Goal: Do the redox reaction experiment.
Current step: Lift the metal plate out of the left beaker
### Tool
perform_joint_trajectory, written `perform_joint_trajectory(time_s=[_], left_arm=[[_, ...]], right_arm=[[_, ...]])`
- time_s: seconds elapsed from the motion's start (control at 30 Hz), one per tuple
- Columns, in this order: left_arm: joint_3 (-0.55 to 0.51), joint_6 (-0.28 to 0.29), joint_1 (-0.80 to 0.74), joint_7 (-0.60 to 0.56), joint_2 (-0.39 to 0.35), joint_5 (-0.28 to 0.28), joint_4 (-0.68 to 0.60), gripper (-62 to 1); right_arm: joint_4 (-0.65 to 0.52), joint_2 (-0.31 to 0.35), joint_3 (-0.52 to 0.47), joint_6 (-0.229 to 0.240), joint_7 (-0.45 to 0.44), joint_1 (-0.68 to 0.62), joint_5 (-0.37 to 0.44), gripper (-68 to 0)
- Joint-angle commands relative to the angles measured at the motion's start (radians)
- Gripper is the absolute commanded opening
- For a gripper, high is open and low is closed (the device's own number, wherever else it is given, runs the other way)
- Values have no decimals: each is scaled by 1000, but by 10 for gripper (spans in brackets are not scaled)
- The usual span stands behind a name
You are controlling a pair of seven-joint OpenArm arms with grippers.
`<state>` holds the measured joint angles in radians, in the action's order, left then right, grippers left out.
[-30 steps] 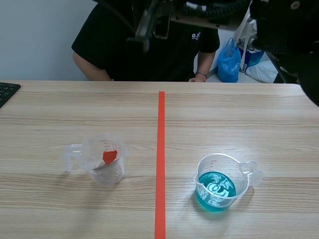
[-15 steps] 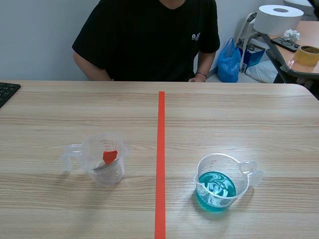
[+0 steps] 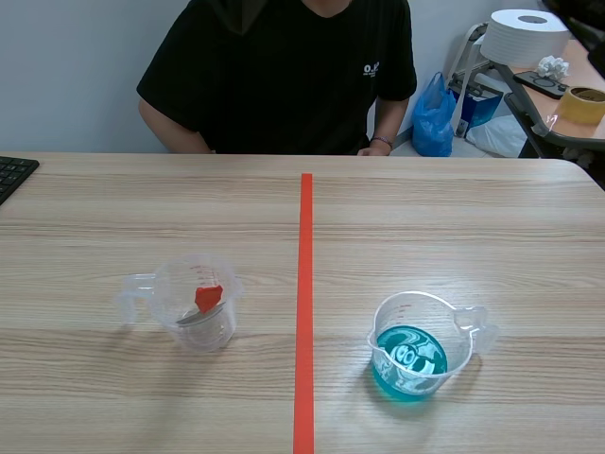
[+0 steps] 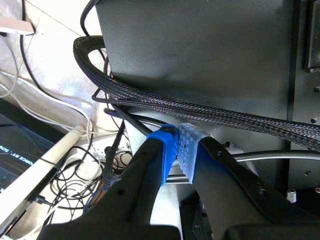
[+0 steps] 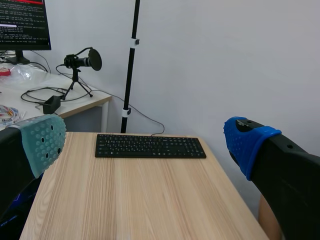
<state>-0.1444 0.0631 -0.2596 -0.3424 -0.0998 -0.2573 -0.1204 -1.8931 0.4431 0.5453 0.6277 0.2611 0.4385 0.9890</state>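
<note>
The cup (image 3: 223, 327) holds an indistinct red piece (image 3: 208, 296), perhaps a spoon.

Two clear cups (image 3: 223, 331) (image 3: 417, 297) — one of blue liquid (image 3: 411, 364), one with a red piece (image 3: 208, 296) — one keyboard (image 3: 11, 175).

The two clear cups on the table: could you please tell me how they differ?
The left cup holds an orange-red piece; the right cup holds blue liquid. The left cup's handle points left, away from the tape line; the right cup's points right. Both are clear, upright and ungripped.
</note>
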Motion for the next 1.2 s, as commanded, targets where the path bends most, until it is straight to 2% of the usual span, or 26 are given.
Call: perform_joint_trajectory(time_s=[0.0, 0.2, 0.33, 0.63, 0.73, 0.87, 1.0, 1.17], left_arm=[[-2, 2, -3, -5, 0, 2, -11, -567], [-2, 2, -3, -5, 0, 2, -11, -567], [-2, 2, -3, -5, 0, 2, -11, -567], [-2, 2, -3, -5, 0, 2, -11, -567], [-2, 2, -3, -5, 0, 2, -11, -567], [-2, 2, -3, -5, 0, 2, -11, -567], [-2, 2, -3, -5, 0, 2, -11, -567], [-2, 2, -3, -5, 0, 2, -11, -567]], right_arm=[[2, 4, 5, -4, -9, -2, 14, 4], [2, 59, 5, -3, -4, -48, 14, 4], [2, 138, 5, 1, -10, -89, 14, 4], [2, 347, 5, 1, -177, -226, -7, 4], [2, 388, 5, 1, -240, -268, -74, 4], [3, 413, 6, 0, -324, -338, -204, 4], [5, 413, 6, -1, -410, -415, -335, 4], [5, 412, 10, -20, -499, -478, -456, 4]])
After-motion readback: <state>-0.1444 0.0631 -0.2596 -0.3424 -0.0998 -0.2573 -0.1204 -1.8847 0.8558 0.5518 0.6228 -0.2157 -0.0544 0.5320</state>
